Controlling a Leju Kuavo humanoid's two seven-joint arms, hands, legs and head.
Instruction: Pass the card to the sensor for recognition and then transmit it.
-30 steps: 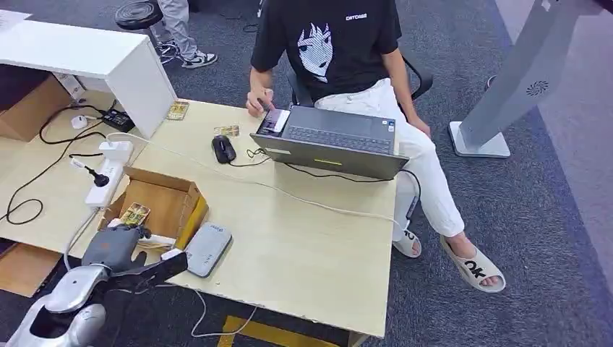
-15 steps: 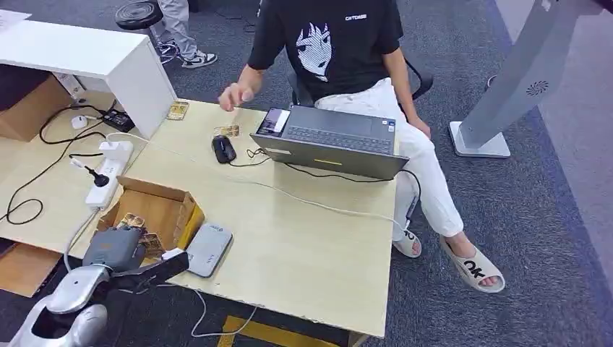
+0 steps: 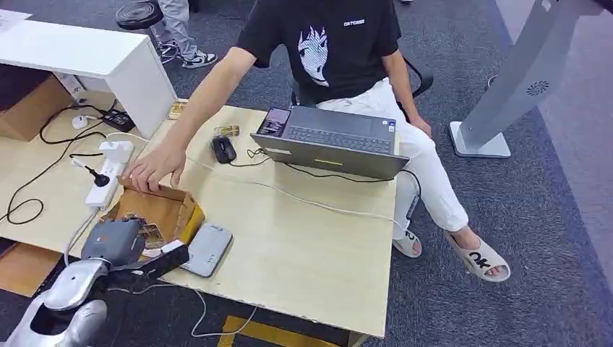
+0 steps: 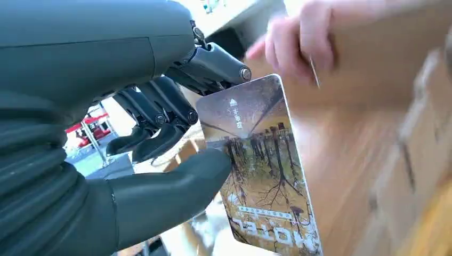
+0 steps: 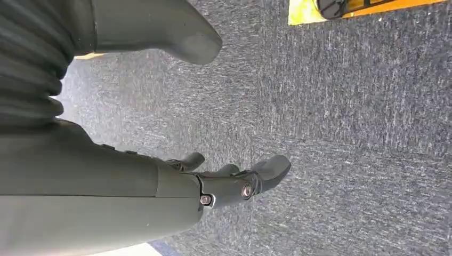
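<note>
A pale wooden counter carries an open brown cardboard box – a person's hand rests on its rim; over it the left hand pinches a printed card, while the right hand hangs with fingers apart – holding nothing

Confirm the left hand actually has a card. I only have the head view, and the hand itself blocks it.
Observer: It does. In the left wrist view the left hand pinches a card between its thumb and its fingers, near one edge of the card.
Operator: Describe the card's face.
Observer: It is printed with a picture of bare trees and roots, with a band of white lettering near the end away from the fingers.
Operator: Report the other arm.
Observer: The right wrist view shows the right hand hanging over grey carpet, fingers apart and holding nothing.
</note>
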